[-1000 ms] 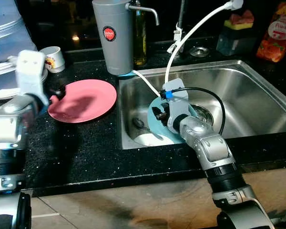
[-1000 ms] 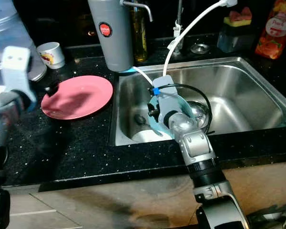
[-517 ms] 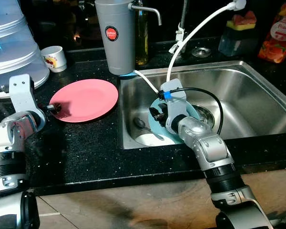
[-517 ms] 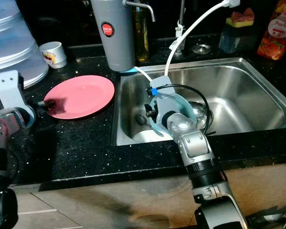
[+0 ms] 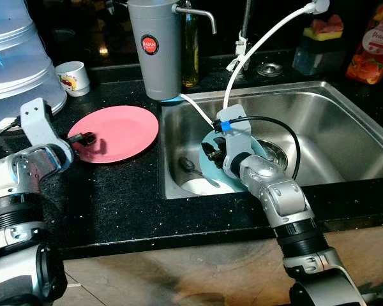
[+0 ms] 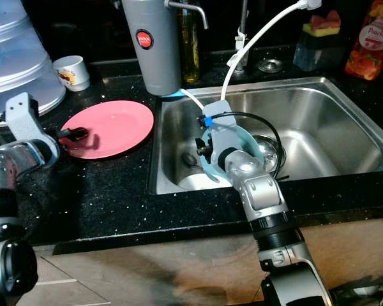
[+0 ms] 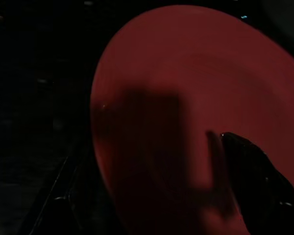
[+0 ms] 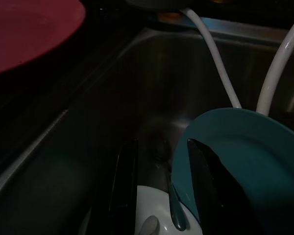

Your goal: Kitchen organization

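Observation:
A pink plate (image 5: 118, 131) lies flat on the black counter (image 5: 115, 197) left of the sink. My left gripper (image 5: 88, 136) is open at the plate's left rim, one finger (image 7: 259, 181) over the plate's face. In the steel sink (image 5: 332, 121) a teal plate (image 8: 245, 156) stands tilted. My right gripper (image 8: 161, 186) is open astride its rim, with one finger (image 8: 208, 176) on the plate's face and the other (image 8: 126, 181) apart from it. Below it lie a white dish (image 5: 195, 186) and a spoon (image 5: 193, 168).
A grey water jug (image 5: 154, 48) stands behind the sink's left corner, with a white hose (image 5: 255, 48) arching over the basin. A white cup (image 5: 71, 78) and a clear plastic container (image 5: 16, 64) are at the back left. A sponge holder (image 5: 316, 48) and a red bottle (image 5: 373, 44) stand at the back right.
My left arm has come down from above the counter and moved right, bringing its fingers over the pink plate's left rim. The right arm and the teal plate have stayed put.

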### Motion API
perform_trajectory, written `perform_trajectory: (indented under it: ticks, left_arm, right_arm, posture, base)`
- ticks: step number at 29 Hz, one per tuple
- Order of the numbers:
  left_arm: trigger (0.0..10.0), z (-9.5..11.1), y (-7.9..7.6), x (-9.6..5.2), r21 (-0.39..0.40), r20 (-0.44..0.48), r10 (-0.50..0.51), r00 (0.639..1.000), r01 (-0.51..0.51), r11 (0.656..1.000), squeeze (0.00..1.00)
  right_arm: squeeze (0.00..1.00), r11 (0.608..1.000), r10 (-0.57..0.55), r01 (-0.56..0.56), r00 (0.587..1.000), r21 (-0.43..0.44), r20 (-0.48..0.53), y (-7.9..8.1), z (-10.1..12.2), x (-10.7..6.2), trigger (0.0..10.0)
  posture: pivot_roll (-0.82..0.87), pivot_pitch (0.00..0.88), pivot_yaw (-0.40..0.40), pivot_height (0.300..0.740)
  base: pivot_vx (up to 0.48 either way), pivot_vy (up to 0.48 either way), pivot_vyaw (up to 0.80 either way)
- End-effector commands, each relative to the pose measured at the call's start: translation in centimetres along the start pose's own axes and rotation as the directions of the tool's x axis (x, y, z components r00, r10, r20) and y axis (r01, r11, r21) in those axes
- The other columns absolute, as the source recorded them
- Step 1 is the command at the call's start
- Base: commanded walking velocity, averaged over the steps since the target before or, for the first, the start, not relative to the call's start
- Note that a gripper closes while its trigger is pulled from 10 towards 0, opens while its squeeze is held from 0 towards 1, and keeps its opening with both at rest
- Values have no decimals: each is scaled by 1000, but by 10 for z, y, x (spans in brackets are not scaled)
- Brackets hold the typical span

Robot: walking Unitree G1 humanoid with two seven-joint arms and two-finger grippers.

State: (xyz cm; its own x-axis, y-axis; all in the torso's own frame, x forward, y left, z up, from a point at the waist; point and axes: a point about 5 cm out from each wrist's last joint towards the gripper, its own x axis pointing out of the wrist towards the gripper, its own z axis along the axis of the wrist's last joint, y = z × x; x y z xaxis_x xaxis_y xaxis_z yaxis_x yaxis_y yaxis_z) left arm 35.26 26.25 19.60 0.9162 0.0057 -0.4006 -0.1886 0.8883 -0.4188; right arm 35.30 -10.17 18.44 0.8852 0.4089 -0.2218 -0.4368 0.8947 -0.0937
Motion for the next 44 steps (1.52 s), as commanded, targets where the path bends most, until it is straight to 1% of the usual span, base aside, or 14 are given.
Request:
perform_trajectory:
  ticks: [1,3,4,5,18,22,26,29,32,34,35,37,38,44]
  left_arm:
    - [9647,-13,-2,5,-42,-76,-12,997,9,999,0]
    - [9647,-13,-3,5,-46,-77,-16,997,13,999,0]
    - [1059,-13,-4,6,-46,-74,-21,997,17,999,0]
    - [0,-13,-6,6,-54,-70,-27,997,24,998,0]
    - [0,-10,-4,4,-80,-42,-10,999,7,997,0]
    - [0,0,-3,0,98,62,43,997,-49,994,0]
    - [0,11,-22,-6,188,167,-73,983,41,981,0]
    - [0,18,-40,-12,179,237,-216,947,176,968,0]
    - [0,19,-42,-13,170,257,-241,936,202,965,0]
    - [0,24,-47,-17,134,300,-307,903,279,951,0]
    - [0,24,-47,-17,134,300,-307,903,279,951,0]
    - [0,27,-51,-21,129,334,-360,871,336,933,0]
    - [0,28,-53,-23,141,343,-380,859,353,925,0]
    - [0,26,-58,-27,171,338,-439,833,404,899,0]
  right_arm:
    - [0,1000,7,-7,1000,-11,22,3,5,1,10000]
    - [0,1000,6,-6,1000,-11,22,3,5,1,10000]
    - [0,1000,6,-5,1000,-10,23,3,5,1,10000]
    - [0,1000,4,-4,1000,-8,25,3,5,1,10000]
    - [0,1000,0,-1,1000,2,30,2,6,1,10000]
    - [0,1000,0,0,999,6,41,2,9,2,10000]
    - [0,999,-15,13,997,30,72,-1,15,0,10000]
    - [0,995,-14,2,993,98,119,-1,25,-1,10000]
    - [0,991,-10,-8,991,131,135,-1,28,-2,10000]
    - [0,970,3,-49,981,236,192,-1,38,-3,10000]
    - [0,970,3,-49,981,236,192,-1,38,-3,10000]
    - [0,932,21,-111,967,344,254,-1,49,-5,10000]
    - [1000,912,32,-144,959,385,282,-1,53,-7,10000]
    - [1000,875,65,-206,947,439,313,1,57,-9,10000]
  posture:
    - [21,22,57,740]
    - [21,22,57,740]
    - [19,22,59,740]
    - [18,21,61,740]
    - [23,20,59,740]
    - [23,17,58,740]
    - [20,15,58,740]
    - [18,10,59,740]
    - [18,10,59,740]
    - [16,7,59,740]
    - [16,7,59,740]
    - [16,6,58,740]
    - [16,6,58,740]
    - [14,1,58,740]
  base:
    - [0,0,0]
    - [0,0,0]
    - [0,0,0]
    - [0,0,0]
    - [0,0,0]
    - [0,0,0]
    - [0,0,0]
    - [0,0,0]
    - [0,0,0]
    - [0,0,0]
    - [0,0,0]
    - [0,0,0]
    - [0,0,0]
    - [0,0,0]
